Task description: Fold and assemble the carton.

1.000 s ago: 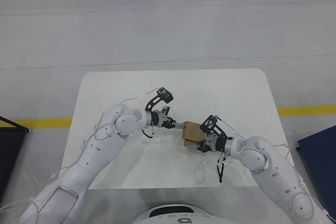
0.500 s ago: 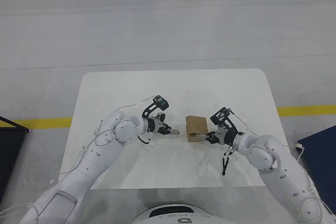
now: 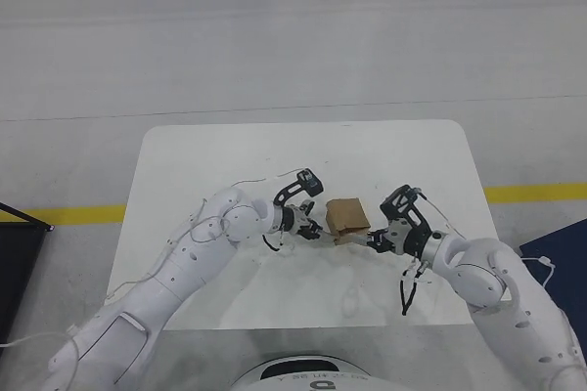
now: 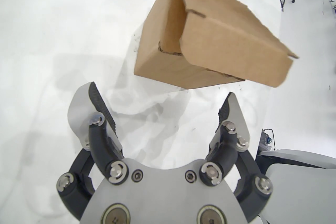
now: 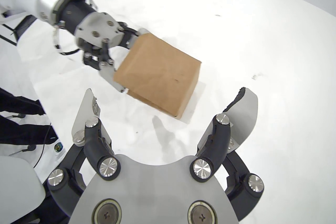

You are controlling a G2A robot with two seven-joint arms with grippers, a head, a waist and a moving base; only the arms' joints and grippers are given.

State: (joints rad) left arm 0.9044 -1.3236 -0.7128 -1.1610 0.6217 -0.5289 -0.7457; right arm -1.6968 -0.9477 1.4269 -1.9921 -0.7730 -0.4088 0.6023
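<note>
Two tools: left tool (image 4: 161,93) and right tool (image 5: 166,93) both spread wide, gripping nothing, close by the carton (image 3: 347,217) at either end.
Carton: sits on the tabletop (image 3: 225,166) between them, end flap (image 4: 231,51) facing the left tool not tucked in yet.
Risk: imo a one-sided shove skids the light carton away, or creases that end flap crooked.
Feel: brown corrugated cardboard, boxy, ragged cut edges; tabletop beyond is smooth, white, a bit scuffed.

Brown carton (image 3: 348,219), white table (image 3: 205,166)
</note>
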